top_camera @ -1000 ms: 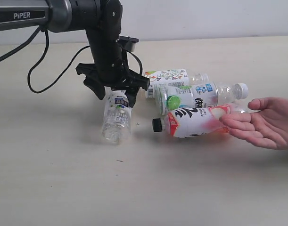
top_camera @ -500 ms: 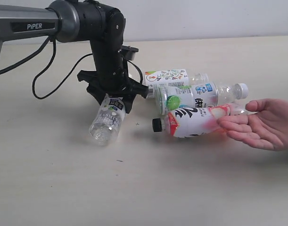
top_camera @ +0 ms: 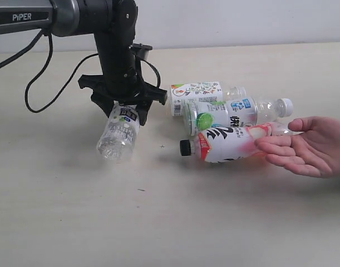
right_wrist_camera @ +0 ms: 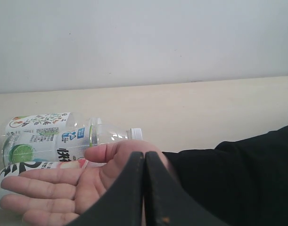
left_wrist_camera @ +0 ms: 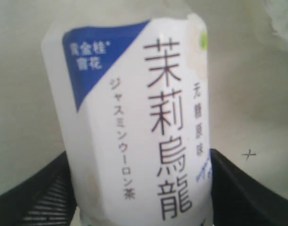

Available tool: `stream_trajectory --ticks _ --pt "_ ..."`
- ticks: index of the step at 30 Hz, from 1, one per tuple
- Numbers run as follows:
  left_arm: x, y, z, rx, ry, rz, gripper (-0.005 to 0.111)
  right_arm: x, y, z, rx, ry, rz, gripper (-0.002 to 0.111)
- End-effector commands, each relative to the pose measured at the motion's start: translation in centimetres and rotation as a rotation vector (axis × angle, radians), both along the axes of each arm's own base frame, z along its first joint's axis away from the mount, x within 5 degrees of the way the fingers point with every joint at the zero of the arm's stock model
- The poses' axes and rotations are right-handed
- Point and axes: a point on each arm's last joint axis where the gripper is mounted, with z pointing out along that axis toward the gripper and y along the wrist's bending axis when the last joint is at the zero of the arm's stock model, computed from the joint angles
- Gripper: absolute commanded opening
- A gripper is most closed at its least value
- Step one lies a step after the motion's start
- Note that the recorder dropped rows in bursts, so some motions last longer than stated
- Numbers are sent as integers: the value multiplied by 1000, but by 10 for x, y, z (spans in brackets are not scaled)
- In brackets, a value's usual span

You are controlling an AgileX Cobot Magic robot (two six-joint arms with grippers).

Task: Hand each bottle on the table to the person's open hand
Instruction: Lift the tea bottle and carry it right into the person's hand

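The blue-and-white bottle [top_camera: 119, 133] is hanging tilted in the left claw [top_camera: 123, 105], which is gripping its labelled upper part, and its clear base is pointing down over the bench [top_camera: 158, 222]. The other three are lying on their sides, clustered together. The white bottle with colourful print [top_camera: 200, 90] is lying farthest back and the green-lime bottle [top_camera: 231, 113] with the white cap just in front. The red-white bottle [top_camera: 228, 143] with the black cap is lying nearest, its base end by the open hand [top_camera: 306, 146].
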Motion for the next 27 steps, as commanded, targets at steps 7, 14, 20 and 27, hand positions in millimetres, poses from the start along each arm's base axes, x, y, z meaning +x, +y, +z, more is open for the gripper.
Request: stream_trajectory --ticks 7,14,20,27 --pt "-34 -22 76 -93 -107 60 0 0 0 -1 -6 -8 -4 0" --pt "-78 -68 97 -149 -118 84 0 0 0 -1 -6 -8 -4 0" --pt "-97 -101 126 -296 -152 77 0 0 0 -1 -6 -8 -4 0" --pt "-119 -140 156 -592 -152 48 0 0 0 -1 -6 -8 -4 0"
